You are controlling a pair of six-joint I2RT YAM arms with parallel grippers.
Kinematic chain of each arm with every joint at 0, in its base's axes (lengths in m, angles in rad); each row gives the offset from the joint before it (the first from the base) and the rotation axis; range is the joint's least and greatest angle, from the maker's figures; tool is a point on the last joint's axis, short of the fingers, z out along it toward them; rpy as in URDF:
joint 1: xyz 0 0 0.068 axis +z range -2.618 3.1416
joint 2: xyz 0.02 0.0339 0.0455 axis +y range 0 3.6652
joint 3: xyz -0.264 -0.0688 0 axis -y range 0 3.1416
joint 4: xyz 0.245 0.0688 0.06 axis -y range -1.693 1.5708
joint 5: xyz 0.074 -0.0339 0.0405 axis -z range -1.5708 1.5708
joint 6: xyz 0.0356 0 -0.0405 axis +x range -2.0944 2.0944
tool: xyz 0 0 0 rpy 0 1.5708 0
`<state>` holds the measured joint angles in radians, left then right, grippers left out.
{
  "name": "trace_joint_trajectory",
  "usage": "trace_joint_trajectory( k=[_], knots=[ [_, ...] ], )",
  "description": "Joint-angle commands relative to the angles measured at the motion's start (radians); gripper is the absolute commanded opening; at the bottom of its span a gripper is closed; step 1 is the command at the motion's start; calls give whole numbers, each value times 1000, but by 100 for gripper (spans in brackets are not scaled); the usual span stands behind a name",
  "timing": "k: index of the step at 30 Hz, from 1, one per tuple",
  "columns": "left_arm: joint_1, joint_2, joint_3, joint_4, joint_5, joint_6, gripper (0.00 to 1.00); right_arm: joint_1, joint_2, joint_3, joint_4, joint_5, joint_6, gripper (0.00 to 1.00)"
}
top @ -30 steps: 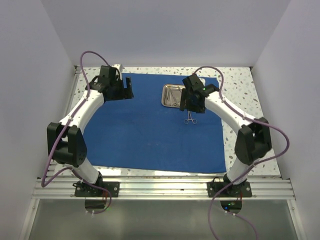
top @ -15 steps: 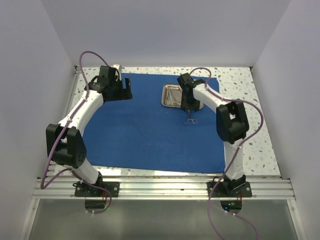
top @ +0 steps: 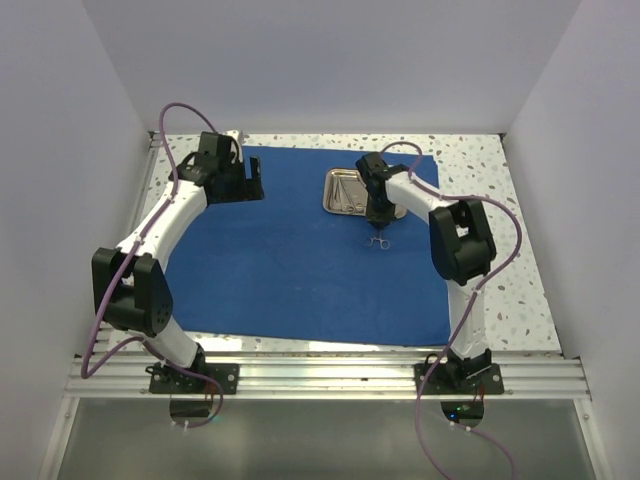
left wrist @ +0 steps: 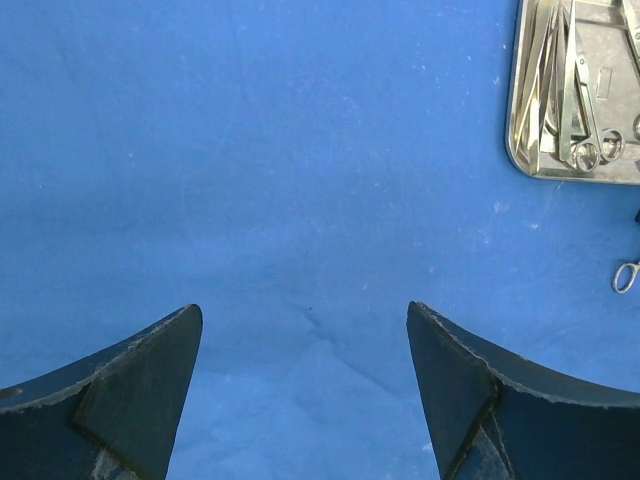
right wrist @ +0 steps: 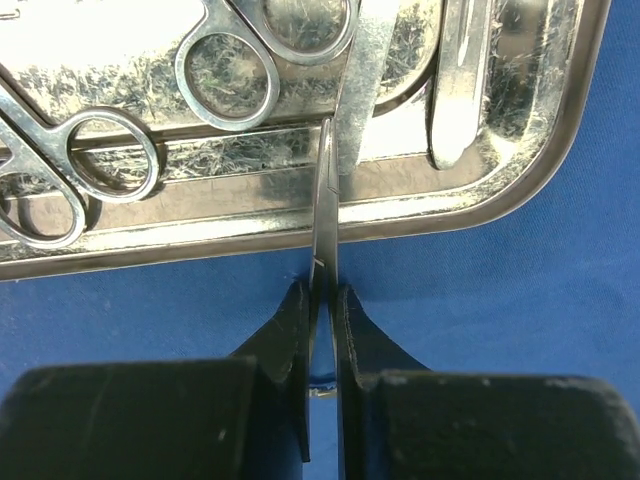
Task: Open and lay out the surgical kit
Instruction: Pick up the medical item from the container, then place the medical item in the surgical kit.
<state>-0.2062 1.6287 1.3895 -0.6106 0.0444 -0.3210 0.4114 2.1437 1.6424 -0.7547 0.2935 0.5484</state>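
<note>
right pincer (right wrist: 322,292) clamped on forceps (right wrist: 323,205) at steel tray (right wrist: 560,135) rim, left pincer (left wrist: 305,312) apart over blue cloth (left wrist: 250,150)

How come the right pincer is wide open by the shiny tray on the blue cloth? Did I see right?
Not quite. The right pincer is shut, not wide open: the right wrist view shows it squeezing a thin silver instrument. It is by the shiny tray on the blue cloth.
</note>
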Motion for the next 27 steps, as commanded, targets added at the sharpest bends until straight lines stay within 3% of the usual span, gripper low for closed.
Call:
trace_joint_trajectory(
  k=[1,8,14,19,20,21,22,23,24,27],
  knots=[
    [-6,-12,29,5,11,11,87,-10,-60,-10,-35,16,-13,0],
    [-7,-1,39,25,18,-9,87,-6,-260,-81,-104,-16,-7,0],
    [-67,71,100,43,14,-42,87,23,-524,-403,-57,-83,50,0],
    [-151,226,267,43,-1,-75,87,64,-643,-659,52,-171,107,0],
    [-165,279,332,40,-9,-82,86,72,-657,-683,63,-177,126,5],
    [-176,310,370,35,-17,-87,86,78,-660,-725,93,-192,128,19],
    [-202,341,408,23,-23,-92,86,87,-663,-740,101,-186,130,38],
    [-212,405,486,17,-31,-98,85,90,-673,-751,101,-176,139,74],
    [-225,437,526,11,-37,-102,84,90,-679,-760,94,-150,143,85],
    [-260,566,681,-11,-41,-127,81,90,-714,-724,39,-110,145,92]
  ],
)
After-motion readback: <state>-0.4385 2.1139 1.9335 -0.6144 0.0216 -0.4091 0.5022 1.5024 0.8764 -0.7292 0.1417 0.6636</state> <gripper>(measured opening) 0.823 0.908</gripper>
